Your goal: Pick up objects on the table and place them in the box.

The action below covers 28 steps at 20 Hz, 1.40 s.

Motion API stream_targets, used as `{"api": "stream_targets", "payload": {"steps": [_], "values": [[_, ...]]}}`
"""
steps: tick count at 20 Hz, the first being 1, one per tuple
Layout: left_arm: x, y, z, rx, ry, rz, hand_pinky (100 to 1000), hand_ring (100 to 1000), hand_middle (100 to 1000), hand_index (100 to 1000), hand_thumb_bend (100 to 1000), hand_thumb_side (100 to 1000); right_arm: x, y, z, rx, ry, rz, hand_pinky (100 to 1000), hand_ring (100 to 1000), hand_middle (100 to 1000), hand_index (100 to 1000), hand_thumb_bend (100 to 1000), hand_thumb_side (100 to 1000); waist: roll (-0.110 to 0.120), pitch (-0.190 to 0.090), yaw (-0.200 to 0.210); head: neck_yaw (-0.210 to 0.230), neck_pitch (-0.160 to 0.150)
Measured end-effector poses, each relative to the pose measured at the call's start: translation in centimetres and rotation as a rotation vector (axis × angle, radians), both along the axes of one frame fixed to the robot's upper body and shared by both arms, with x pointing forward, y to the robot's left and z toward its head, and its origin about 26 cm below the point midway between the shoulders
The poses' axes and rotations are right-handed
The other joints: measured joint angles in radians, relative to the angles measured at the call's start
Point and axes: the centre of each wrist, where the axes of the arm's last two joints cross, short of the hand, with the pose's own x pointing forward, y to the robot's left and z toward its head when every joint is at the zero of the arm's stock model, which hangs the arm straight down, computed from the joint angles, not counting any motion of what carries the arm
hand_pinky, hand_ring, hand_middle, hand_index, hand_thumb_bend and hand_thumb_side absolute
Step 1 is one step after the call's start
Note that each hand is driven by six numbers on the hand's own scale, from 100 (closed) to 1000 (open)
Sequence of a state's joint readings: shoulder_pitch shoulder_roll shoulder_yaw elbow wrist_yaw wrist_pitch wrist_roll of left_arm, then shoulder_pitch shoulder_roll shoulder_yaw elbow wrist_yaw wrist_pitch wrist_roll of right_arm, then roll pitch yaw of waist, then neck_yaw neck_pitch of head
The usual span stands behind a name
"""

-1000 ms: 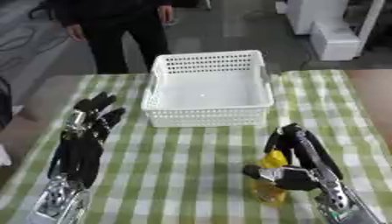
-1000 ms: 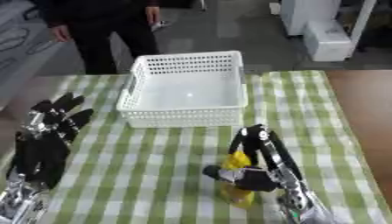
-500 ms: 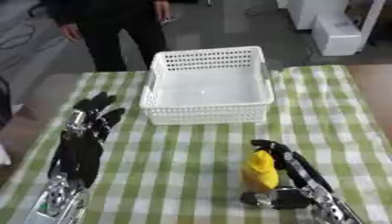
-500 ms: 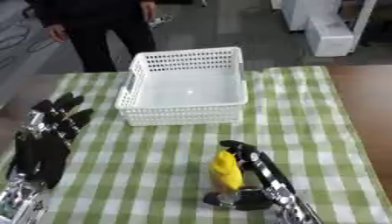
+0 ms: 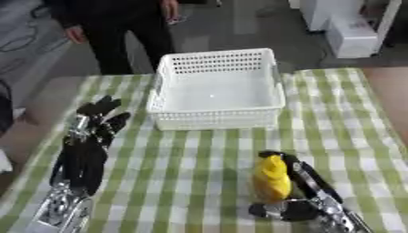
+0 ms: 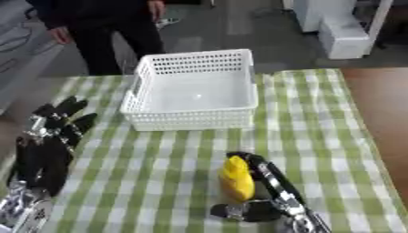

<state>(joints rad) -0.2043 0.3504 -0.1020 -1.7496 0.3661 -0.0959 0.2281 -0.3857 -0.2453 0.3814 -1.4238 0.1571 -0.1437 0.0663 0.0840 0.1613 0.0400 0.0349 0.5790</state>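
A yellow bottle-shaped object (image 5: 270,178) stands upright on the green checked tablecloth, near the front right. My right hand (image 5: 303,195) is opening beside it, fingers along its right side and thumb low in front of its base. The white perforated basket (image 5: 215,119) sits empty at the far middle of the table, well beyond the bottle. My left hand (image 5: 89,136) is held open above the cloth at the left, fingers pointing toward the far edge, holding nothing.
A person in dark clothes (image 5: 119,27) stands behind the table's far left edge, not touching anything. Bare brown tabletop (image 5: 390,86) shows to the right of the cloth. White equipment (image 5: 350,27) stands on the floor at the back right.
My right hand has lowered and begun to open beside the yellow bottle; the bottle now stands upright on the cloth. The camera view has barely shifted. My left hand has stayed put.
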Motion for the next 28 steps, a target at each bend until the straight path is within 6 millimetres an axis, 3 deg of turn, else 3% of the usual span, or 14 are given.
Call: {"api": "stream_targets", "payload": {"steps": [1,2,3,4,5,6,7,8,9,12,17,24,28], "values": [[0.0,0.0,0.0,-0.001,-0.001,-0.001,912,815,859,943,105,1000,0.1,0.1,-0.1,0.014,-0.004,-0.019,100,330,417,622,917,303,0.0,0.001,0.002,0.0,0.0],[0.0,0.0,0.1,-0.001,-0.001,-0.002,912,815,859,943,105,1000,0.3,0.2,-0.2,0.028,-0.012,-0.035,100,339,422,622,920,306,0.0,0.001,0.003,0.0,-0.001],[0.1,-0.1,0.1,-0.002,-0.002,-0.004,912,815,859,943,104,1000,0.5,0.2,-0.2,0.038,-0.022,-0.05,100,257,342,550,908,295,0.0,0.002,0.004,0.0,-0.001],[0.1,-0.1,0.2,-0.002,-0.004,-0.005,912,815,859,943,104,1000,0.7,0.3,-0.1,0.05,-0.034,-0.062,100,257,342,550,908,295,0.0,0.003,0.006,0.0,-0.003],[0.1,-0.1,0.2,-0.002,-0.005,-0.006,912,814,859,943,103,1000,0.9,0.4,0.0,0.064,-0.047,-0.072,100,129,195,419,890,279,0.0,0.005,0.006,0.0,-0.006],[0.1,-0.1,0.2,-0.002,-0.004,-0.008,912,814,859,943,102,1000,1.2,0.5,0.0,0.075,-0.059,-0.081,100,106,174,395,884,275,0.0,0.006,0.008,0.0,-0.009],[0.1,-0.1,0.2,-0.002,-0.004,-0.008,912,814,858,943,102,1000,1.4,0.4,0.1,0.084,-0.071,-0.09,100,100,100,277,843,281,0.0,0.006,0.01,0.0,-0.009],[0.1,-0.1,0.2,-0.003,-0.004,-0.009,912,814,858,943,102,1000,1.6,0.5,0.1,0.096,-0.084,-0.098,100,100,100,277,843,281,0.0,0.007,0.012,0.0,-0.01],[0.1,-0.2,0.2,-0.005,-0.005,-0.01,912,814,858,943,101,1000,1.7,0.5,0.1,0.107,-0.097,-0.107,100,100,100,188,827,278,0.0,0.007,0.012,0.0,-0.01],[0.2,-0.3,0.4,-0.009,-0.01,-0.013,912,814,858,943,101,1000,2.2,0.4,0.3,0.124,-0.155,-0.126,100,100,100,171,800,263,0.001,0.011,0.017,0.0,-0.018],[0.2,-0.4,0.5,-0.009,-0.012,-0.017,912,814,858,943,100,1000,2.4,0.5,0.3,0.196,-0.194,-0.133,100,100,100,163,673,262,0.002,0.013,0.018,0.0,-0.019],[0.2,-0.4,0.5,-0.007,-0.012,-0.02,912,814,858,943,101,1000,2.3,0.6,0.8,0.313,-0.14,-0.059,100,100,100,162,654,247,0.008,0.018,0.018,0.0,-0.019],[0.2,-0.4,0.5,-0.008,-0.013,-0.02,912,814,858,943,102,1000,2.0,1.0,2.1,0.352,-0.123,-0.023,100,100,100,161,654,243,0.009,0.018,0.016,0.0,-0.019]]}}
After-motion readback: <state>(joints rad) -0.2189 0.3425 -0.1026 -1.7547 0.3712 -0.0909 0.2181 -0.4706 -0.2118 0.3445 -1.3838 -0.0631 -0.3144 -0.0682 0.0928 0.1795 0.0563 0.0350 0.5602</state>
